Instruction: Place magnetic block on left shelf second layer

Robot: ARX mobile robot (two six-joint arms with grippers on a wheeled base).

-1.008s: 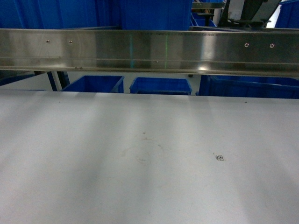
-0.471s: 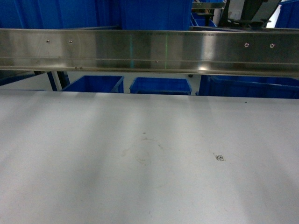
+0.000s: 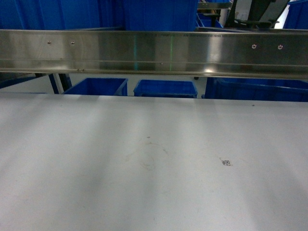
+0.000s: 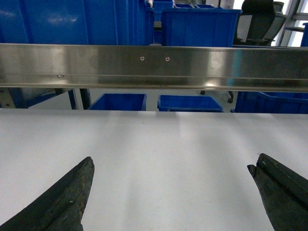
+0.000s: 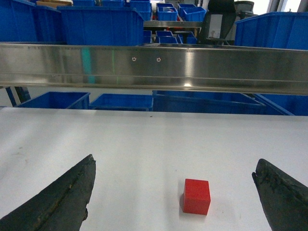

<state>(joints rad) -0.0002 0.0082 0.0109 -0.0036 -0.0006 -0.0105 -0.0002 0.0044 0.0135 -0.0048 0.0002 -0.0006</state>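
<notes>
White table (image 3: 144, 192) fills most of the head view, bare apart from a small printed marker (image 3: 226, 162). Steel rail (image 3: 154, 50) runs across the far edge; blue tubs (image 3: 166, 88) stand beyond and below it. No shelf tier identifiable from here.

Right hand (image 5: 173, 195): spread wide, gripping nothing, both fingers low over the table. Left hand (image 4: 171, 192): also spread wide, empty, only table between its fingers.

Block (image 5: 197, 196): red cube, resting on the table between the right hand's fingers, just ahead of them and slightly toward the outer finger, touching neither. A cube, so no long axis; its faces look turned slightly off the hand's line. Not visible in the head or left wrist views.

Judgement: right arm is the nearer; a short advance, then closing, should take it.
</notes>
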